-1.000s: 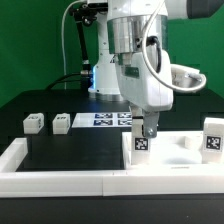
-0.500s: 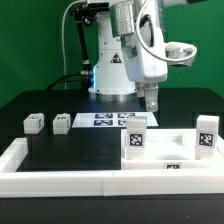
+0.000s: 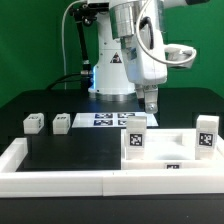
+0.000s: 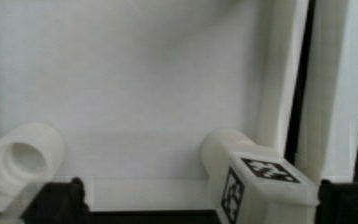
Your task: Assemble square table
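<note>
— Where's the square table in all this?

— In pieces. The tabletop, a flat white plastic slab, lies at the exterior view's right. It lies just short of the long white rail that borders the black desk. I'd say the rail could stop it sliding far while legs are worked in.

— And the legs?

— Two stand upright on the slab, the near leg and the far leg. They are short, blocky and white, each with a black-and-white tag on its face. I can't tell whether they are fixed in or only standing there. A first loose leg and a second loose leg sit on the desk at the exterior view's left, well apart from the slab. The second is near the marker board. They look parked within reach, waiting their turn.

— What about the arm?

— The tool hangs in the air over the slab, up behind the near leg. Its jaws are spread wide with nothing between them, and it touches nothing.

— Does the wrist view add anything?

— It shows a smooth, matte slab surface with a round socket that has a raised lip. A tagged leg rises from the same surface, apart from the socket. Two dark fingertips show at the picture's edge. That empty socket is, I'd guess, where another leg belongs.
</note>
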`<state>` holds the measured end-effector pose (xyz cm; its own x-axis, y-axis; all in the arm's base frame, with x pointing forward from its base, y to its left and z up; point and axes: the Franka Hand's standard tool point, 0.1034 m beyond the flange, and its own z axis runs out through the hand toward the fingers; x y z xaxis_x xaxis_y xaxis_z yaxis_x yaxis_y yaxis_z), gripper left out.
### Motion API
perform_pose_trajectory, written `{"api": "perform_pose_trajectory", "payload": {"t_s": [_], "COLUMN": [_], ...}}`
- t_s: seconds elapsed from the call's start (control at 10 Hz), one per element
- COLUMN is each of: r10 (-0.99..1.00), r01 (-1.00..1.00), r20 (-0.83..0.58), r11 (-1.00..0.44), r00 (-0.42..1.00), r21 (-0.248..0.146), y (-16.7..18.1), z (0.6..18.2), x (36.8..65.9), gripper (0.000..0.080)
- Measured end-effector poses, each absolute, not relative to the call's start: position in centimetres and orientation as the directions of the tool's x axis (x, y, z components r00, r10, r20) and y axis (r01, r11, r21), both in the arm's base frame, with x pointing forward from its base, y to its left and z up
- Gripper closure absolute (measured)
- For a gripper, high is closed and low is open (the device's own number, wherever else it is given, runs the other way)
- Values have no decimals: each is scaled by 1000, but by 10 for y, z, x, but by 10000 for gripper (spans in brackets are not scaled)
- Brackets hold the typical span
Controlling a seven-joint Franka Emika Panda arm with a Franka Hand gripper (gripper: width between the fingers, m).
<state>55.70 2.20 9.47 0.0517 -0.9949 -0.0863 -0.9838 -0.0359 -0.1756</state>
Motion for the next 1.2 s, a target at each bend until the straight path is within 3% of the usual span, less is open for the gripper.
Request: {"api": "perform_pose_trajectory", "payload": {"t_s": [0.2, 0.9, 1.2], "r10": [-995, -996, -996], "r01": [-986, -994, -993], "r20": [-96, -89, -89], "r11": [-14, 2, -1], "r00": [30, 8, 11], "r21": [-166, -110, -114], "y": [22, 54, 54], "z": [91, 55, 57], "x": [550, 507, 508], "gripper": [150, 150, 150]}}
